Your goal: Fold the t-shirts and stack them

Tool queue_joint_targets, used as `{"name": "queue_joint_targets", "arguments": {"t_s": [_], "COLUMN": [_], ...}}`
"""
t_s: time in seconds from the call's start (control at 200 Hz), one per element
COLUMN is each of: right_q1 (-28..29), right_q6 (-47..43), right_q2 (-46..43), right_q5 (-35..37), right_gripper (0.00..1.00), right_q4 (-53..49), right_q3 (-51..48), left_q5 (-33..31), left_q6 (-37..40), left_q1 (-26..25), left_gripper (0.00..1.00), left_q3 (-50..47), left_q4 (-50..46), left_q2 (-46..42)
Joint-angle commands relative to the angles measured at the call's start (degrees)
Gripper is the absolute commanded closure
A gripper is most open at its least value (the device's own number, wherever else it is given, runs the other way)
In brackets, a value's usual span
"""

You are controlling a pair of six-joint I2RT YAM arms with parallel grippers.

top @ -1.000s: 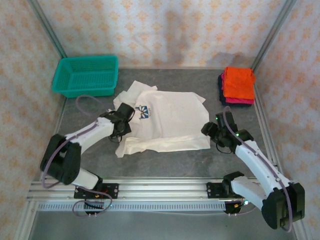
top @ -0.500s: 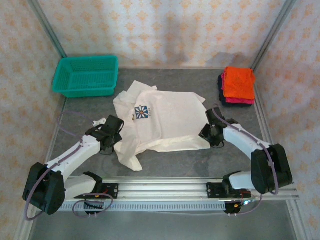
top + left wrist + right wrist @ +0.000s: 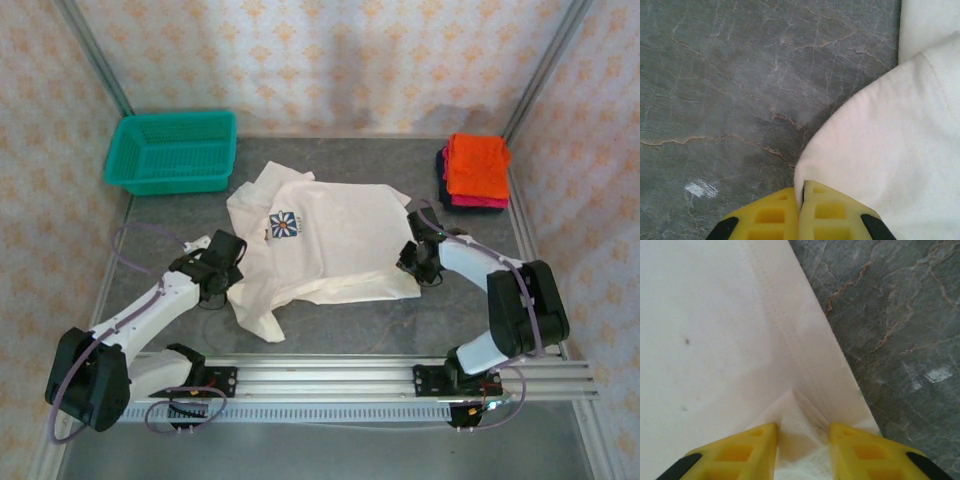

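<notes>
White t-shirt [image 3: 340,250] here, plain cream-white all over, bar a small dark-blue and white chest logo [image 3: 283,224]. And there's the bright one: orange shirt [image 3: 476,165], vivid, then a pink shirt [image 3: 470,202], then a dark shirt [image 3: 441,170] (navy or black, hard to call). Teal mesh basket [image 3: 170,178]. Grey table [image 3: 715,75], marbled with pale and rusty veins. Walls [image 3: 320,60] pale pink, an orange floral repeat.
</notes>
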Motion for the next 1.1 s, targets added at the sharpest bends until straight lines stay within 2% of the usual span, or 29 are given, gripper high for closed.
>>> {"name": "queue_joint_targets", "arguments": {"t_s": [0.0,0.075,0.36,0.515,0.605,0.691,0.786,0.901,0.996,1.096], "right_q1": [-0.5,-0.5,-0.5,-1.5,-5.6,-9.7,-12.5,-14.2,-15.6,-17.0], "right_q6": [-1.6,-1.8,-2.6,-4.1,-5.7,-7.6,-9.0,-8.9,-7.8,-5.4], "right_q2": [0.8,-0.6,-11.4,-17.3,-16.2,-10.9,-2.2,7.9,15.1,22.3], "right_q5": [0.5,1.0,4.1,6.0,2.5,-0.8,-5.1,-7.2,-8.8,-12.0], "right_gripper": [0.73,1.00,1.00,1.00,1.00,1.00,1.00,1.00,1.00,1.00], "right_q4": [-0.2,-1.0,-4.6,-4.8,-2.9,-2.6,-4.5,-6.5,-9.2,-13.1], "right_q3": [1.1,1.3,3.9,7.2,10.7,17.6,30.2,49.2,67.3,86.1], "left_q5": [-3.0,-3.3,-4.7,-4.6,-2.0,1.3,5.7,8.9,10.6,11.4], "left_q6": [-0.8,-1.0,-0.2,2.7,4.6,6.7,8.6,10.2,11.7,12.3], "left_q1": [0.5,0.5,1.3,4.5,8.6,11.6,13.4,14.0,14.6,15.5], "left_gripper": [1.00,1.00,1.00,1.00,1.00,1.00,1.00,1.00,1.00,1.00], "left_q3": [-0.6,-0.5,2.6,6.6,8.9,14.5,26.5,50.7,78.1,113.4], "left_q4": [-2.5,-2.9,-6.3,-6.0,-2.4,0.3,1.0,-1.3,-9.8,-21.4], "left_q2": [-1.5,-2.4,-6.5,-8.0,-6.0,1.1,12.3,27.1,41.6,58.3]}}
